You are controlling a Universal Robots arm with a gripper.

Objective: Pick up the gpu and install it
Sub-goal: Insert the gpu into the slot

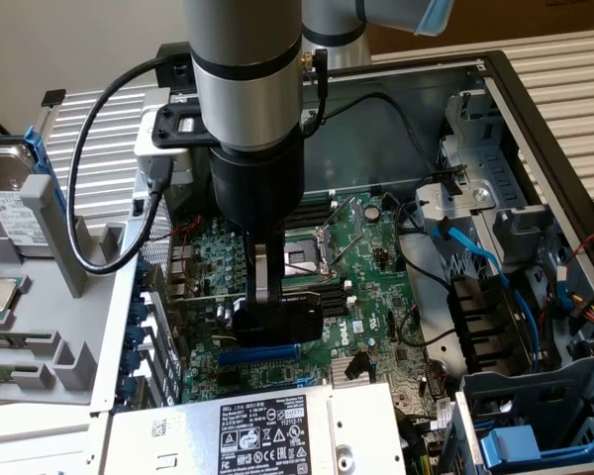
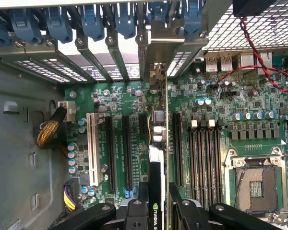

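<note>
My gripper [image 1: 269, 302] [image 2: 157, 207] is shut on the gpu [image 1: 282, 322] [image 2: 156, 165], a black-shrouded card on a green board held on edge. One black finger [image 2: 143, 194] presses each side of it. The card hangs low over the large green motherboard [image 1: 361, 282] [image 2: 216, 110], just above the blue slot [image 1: 257, 353]. In the wrist view it lines up between two long black slots [image 2: 127, 153] [image 2: 176, 148]. Its silver end bracket [image 2: 156, 52] reaches the case's rear slot openings. I cannot tell whether its edge touches a slot.
The open PC case holds a bare CPU socket [image 1: 307, 252] [image 2: 257, 187], a white slot [image 2: 91, 143], blue bracket clips [image 2: 91, 21] and a power supply [image 1: 257, 430]. Cables and a drive cage [image 1: 535, 198] crowd the exterior view's right. A hard drive [image 1: 10, 203] stands outside.
</note>
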